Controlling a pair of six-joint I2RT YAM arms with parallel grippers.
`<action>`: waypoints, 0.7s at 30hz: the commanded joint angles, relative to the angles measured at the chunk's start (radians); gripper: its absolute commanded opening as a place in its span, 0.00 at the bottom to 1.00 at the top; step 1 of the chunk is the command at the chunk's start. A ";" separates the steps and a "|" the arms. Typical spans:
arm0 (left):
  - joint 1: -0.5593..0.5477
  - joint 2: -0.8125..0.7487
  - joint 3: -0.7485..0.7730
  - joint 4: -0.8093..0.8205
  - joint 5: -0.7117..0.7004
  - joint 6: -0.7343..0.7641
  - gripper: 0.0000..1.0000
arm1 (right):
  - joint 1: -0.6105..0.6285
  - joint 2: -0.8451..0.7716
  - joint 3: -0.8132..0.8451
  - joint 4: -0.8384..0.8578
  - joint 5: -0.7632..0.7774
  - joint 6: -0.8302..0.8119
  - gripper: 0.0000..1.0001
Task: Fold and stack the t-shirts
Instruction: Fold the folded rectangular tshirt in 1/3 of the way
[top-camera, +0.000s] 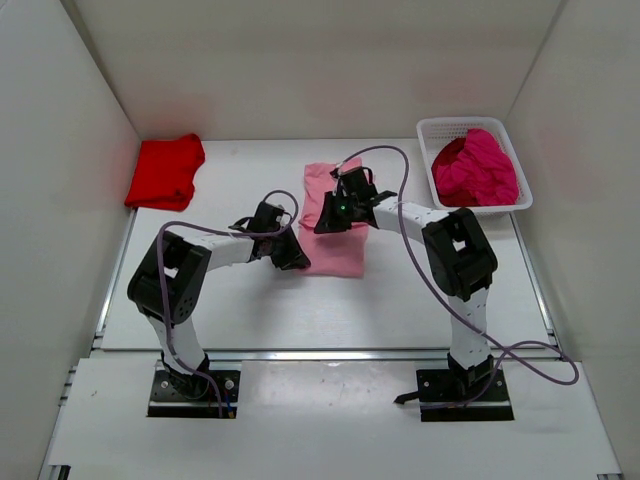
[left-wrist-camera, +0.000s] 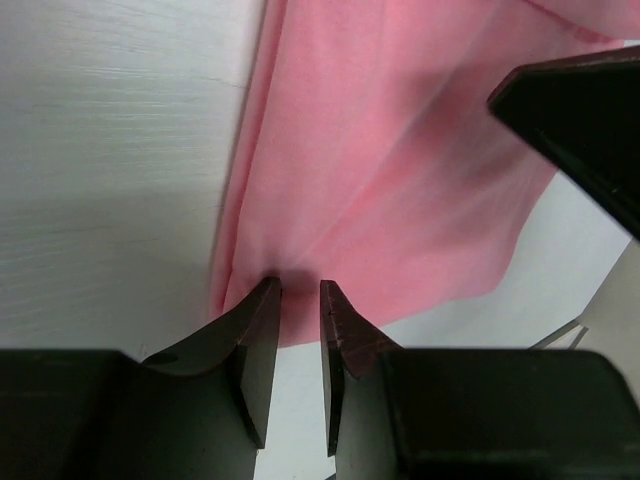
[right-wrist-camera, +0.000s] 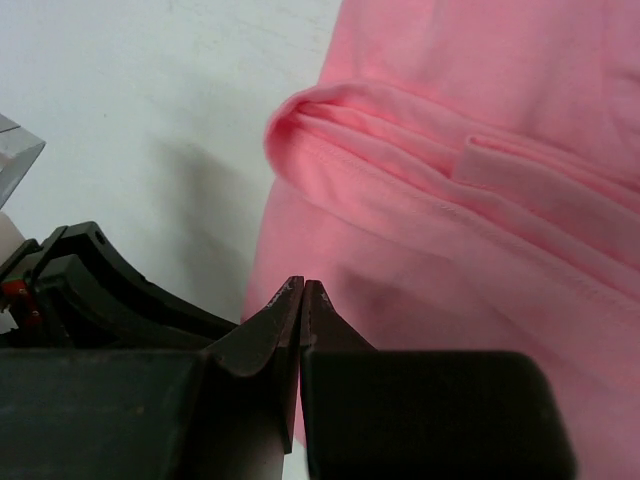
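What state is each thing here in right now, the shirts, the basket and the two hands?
Pink shirt: partly folded, lying flat.
Red shirt: roughly folded, far left corner.
Magenta shirts: crumpled in a heap.
Basket: upright, holding the magenta shirts.
Left hand: slightly open at the pink shirt's edge.
Right hand: shut at the pink shirt's edge.

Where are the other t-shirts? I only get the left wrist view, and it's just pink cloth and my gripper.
Observer: A red t-shirt lies at the far left corner of the table.
Operator: Are there more?
Observer: Magenta t-shirts are heaped in a white mesh basket at the far right.
Operator: What's the other gripper doing?
Observer: The right gripper is shut, its tip at the edge of the pink t-shirt. I can't tell if it pinches cloth.
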 joint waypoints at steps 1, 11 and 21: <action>0.019 -0.055 -0.029 -0.029 -0.009 0.017 0.34 | -0.029 0.005 0.026 0.025 -0.030 -0.006 0.00; 0.024 -0.023 -0.099 0.018 0.045 0.036 0.37 | -0.028 0.072 0.055 -0.024 -0.099 -0.023 0.00; 0.021 -0.015 -0.099 0.031 0.028 0.032 0.38 | -0.045 0.190 0.225 -0.104 -0.029 -0.066 0.00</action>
